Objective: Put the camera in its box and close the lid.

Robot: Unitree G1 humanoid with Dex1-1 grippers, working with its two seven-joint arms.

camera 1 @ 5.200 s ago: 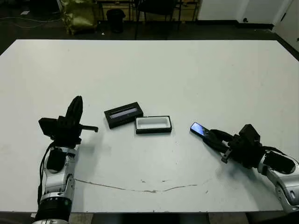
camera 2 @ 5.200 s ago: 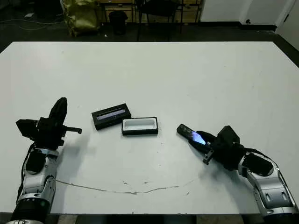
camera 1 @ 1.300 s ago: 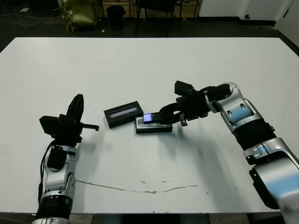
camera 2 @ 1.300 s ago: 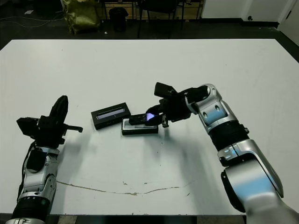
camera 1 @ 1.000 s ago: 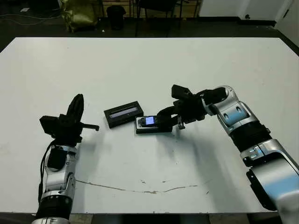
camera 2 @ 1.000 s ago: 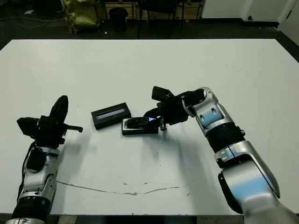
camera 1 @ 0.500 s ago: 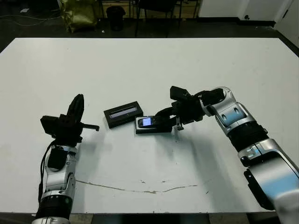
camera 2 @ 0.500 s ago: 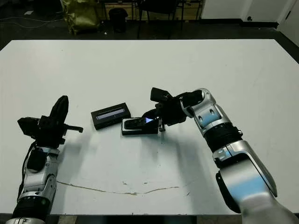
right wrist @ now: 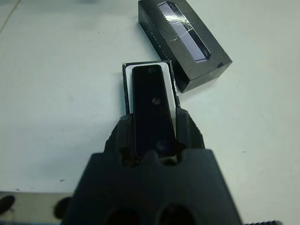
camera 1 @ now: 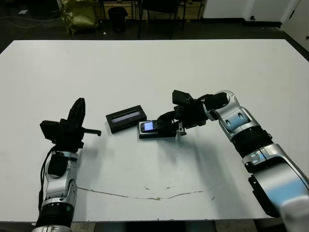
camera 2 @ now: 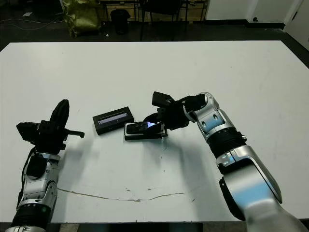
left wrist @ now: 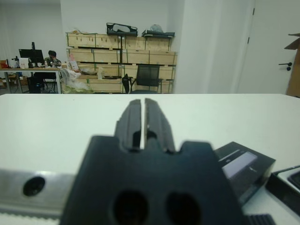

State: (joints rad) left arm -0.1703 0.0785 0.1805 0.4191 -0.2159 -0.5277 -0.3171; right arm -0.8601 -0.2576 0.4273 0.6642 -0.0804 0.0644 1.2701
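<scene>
Start at your right end effector (right wrist: 151, 140): its two black fingers are closed on the near end of the camera (right wrist: 152, 110), one on each long side, and the bar runs straight out ahead of them along the finger line. That is the relation your next move turns on. In the wrist view the camera's long axis lies in line with the long axis of the box (right wrist: 127, 83), whose white lining shows as a thin band along both long sides and past the far end. The bar looks seated or very nearly seated in the tray; from these views you cannot tell whether its held end is fully down.

In the head view the box (camera 1: 143, 134) sits near the worktop's (camera 1: 154, 72) middle, long axis running roughly 9 to 3 o'clock, and your right arm reaches in from its 3 o'clock end. The lid (camera 1: 126, 118) lies just beside the box at about 10 o'clock of it, strip side up, close to the tray's corner but apparently not on it.

Your left end effector (left wrist: 142, 123) has its fingers pressed nearly together, holding nothing, raised above the worktop well apart at the lid's 9 o'clock. It is the nearer free arm for the lid.

The camera is a slim glossy black bar with rounded ends and small lens dots on its face; a bright reflection sits on it.
</scene>
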